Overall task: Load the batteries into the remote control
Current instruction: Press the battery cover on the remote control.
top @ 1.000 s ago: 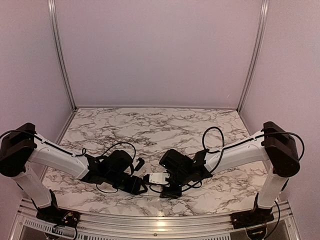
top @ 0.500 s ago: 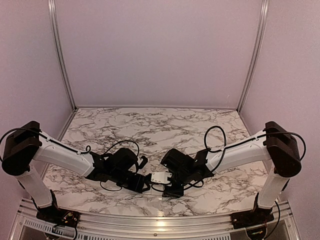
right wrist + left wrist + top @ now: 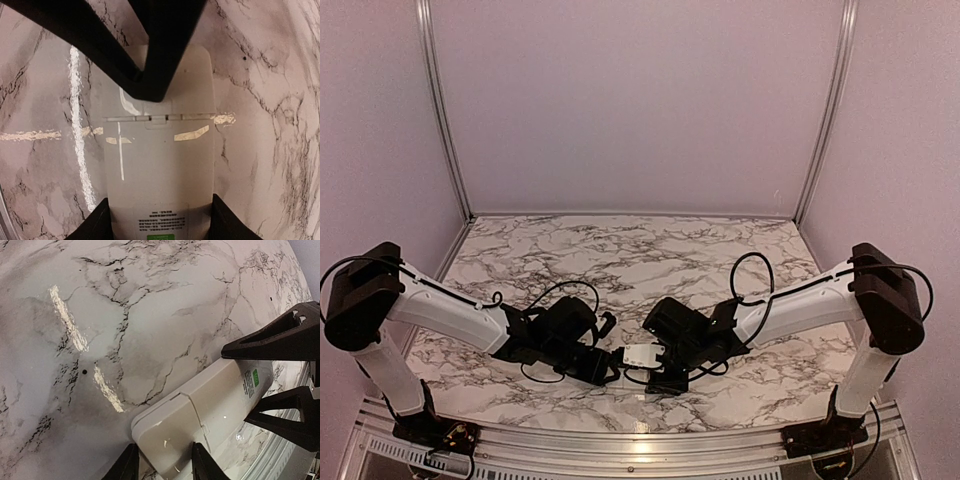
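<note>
While the remote control (image 3: 640, 355) is sitting plain back up, low at the near middle of the counter (image 3: 620, 250), the loading is looking barely begun. Its battery cover (image 3: 167, 437) is lying flush in the back. The seam across the body is reading as closed in both wrist views, so the compartment is not yet showing. No batteries are appearing in any view, neither on the counter nor in either tool, and where they are waiting I cannot tell. By my reading, everything is waiting to be done: getting the cover off, fetching both cells, seating them and closing up.

The right tool (image 3: 160, 227) is pinching the remote control across its width at the end carrying the green label (image 3: 255, 376), with one finger pressing each long edge. The left tool (image 3: 165, 465) is sitting at the opposite end, the cover end. Its two fingers (image 3: 127, 465) are straddling the corner there, one beside the outer edge and one lying over the back. I cannot tell whether they are squeezing the body or merely resting on it.

Both arms are reaching inward and low. The left arm (image 3: 440, 310) is slanting down from its shoulder at the left edge, and the right arm (image 3: 800, 300) is mirroring it from the right. Their wrists are meeting nose to nose over the remote control, with cables (image 3: 750, 275) looping behind each. I cannot tell whether the remote control is resting on the counter or hanging just above it.
</note>
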`<state>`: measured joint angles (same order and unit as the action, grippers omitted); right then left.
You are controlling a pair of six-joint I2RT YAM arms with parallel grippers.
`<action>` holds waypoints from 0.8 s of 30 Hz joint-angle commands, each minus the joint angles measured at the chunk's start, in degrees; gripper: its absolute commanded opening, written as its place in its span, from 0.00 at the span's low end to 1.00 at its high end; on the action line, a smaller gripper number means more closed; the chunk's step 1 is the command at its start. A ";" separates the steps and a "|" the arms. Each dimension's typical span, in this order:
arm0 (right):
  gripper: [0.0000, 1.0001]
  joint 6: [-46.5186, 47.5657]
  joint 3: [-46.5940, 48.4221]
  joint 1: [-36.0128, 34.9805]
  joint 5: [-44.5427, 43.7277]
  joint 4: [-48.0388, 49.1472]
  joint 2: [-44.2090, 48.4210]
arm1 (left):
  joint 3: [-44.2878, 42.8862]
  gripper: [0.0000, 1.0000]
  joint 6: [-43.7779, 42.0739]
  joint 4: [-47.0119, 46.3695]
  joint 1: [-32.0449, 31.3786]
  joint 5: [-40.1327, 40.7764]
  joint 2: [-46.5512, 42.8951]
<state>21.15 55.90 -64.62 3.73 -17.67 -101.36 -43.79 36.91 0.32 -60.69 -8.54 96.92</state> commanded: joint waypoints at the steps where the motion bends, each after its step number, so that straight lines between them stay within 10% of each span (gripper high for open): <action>1: 0.03 2.49 -1.36 -0.69 -0.43 -1.47 0.37 | 4.71 0.36 -2.07 11.74 1.59 2.15 3.17; 8: 0.02 2.63 -1.42 -0.68 0.12 -1.56 0.42 | 4.35 0.32 -2.70 11.23 2.31 1.55 2.87; 13: 0.02 2.42 -0.41 -0.74 1.15 -1.97 -0.08 | 4.97 0.55 -2.19 6.05 2.07 -0.39 -2.23; 24: 0.01 1.36 0.17 -0.70 1.71 -2.39 -0.20 | 1.05 0.64 0.18 5.80 -0.31 0.93 1.91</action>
<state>22.37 55.68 -64.69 4.56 -17.52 -101.21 -43.11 35.57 0.73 -60.31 -9.41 94.72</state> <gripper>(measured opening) 0.564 0.647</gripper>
